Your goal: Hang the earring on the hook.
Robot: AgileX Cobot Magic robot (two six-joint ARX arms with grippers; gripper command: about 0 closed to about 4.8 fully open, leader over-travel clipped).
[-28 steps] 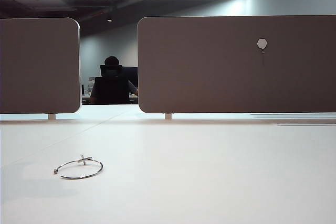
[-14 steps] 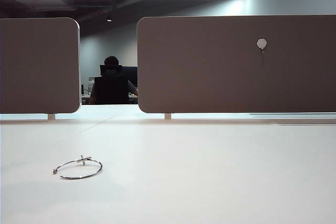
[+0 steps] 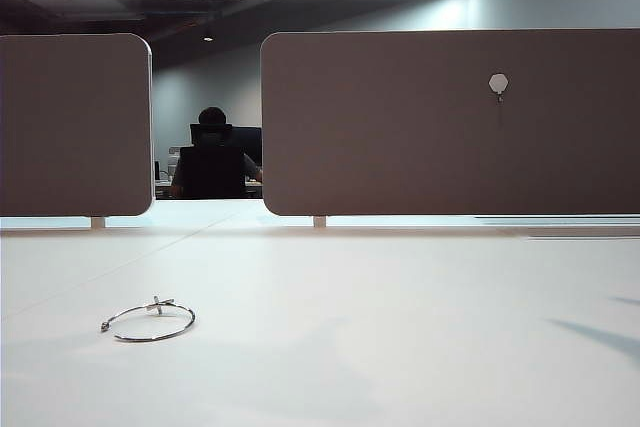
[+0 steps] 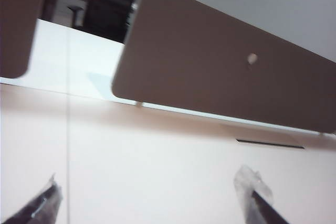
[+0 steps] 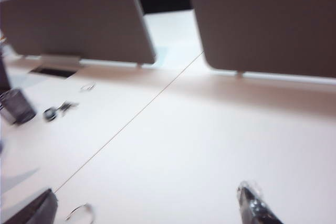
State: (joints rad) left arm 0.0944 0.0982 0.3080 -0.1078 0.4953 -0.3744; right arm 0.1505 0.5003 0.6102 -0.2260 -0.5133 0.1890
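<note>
Hands: left hand (image 4: 152,198) and right hand (image 5: 149,203) both spread wide, empty, above the surface (image 3: 400,327).
Risk: thin earring (image 3: 148,321) lies flat; fingertips may skid off it.
Hook (image 3: 498,84): tiny, probably easy to miss.

earring (image 5: 80,212) blurred, cut by frame edge — hook (image 4: 252,59) a tiny blur.
</note>
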